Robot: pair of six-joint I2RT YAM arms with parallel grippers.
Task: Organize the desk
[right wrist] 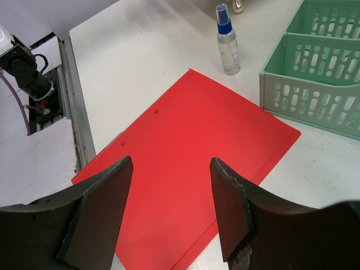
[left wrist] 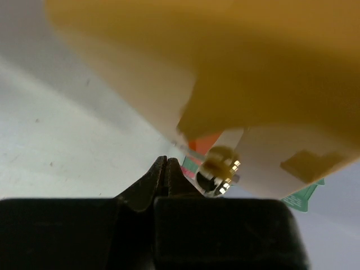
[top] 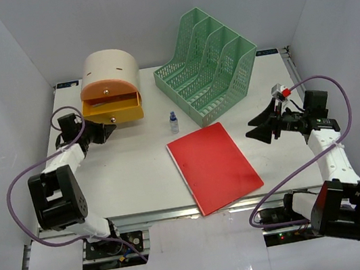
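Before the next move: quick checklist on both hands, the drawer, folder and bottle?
1. Left hand shut: ok, fingers pressed together.
2. Left hand gripping the drawer knob: not ok, the knob sits beside the shut fingers, not between them.
3. Yellow drawer closed: not ok, it stands open.
4. Right hand open and empty: ok, to the right of the red folder.
5. Spray bottle upright on the desk, off the folder: ok.
6. Drawer contents: cannot tell.
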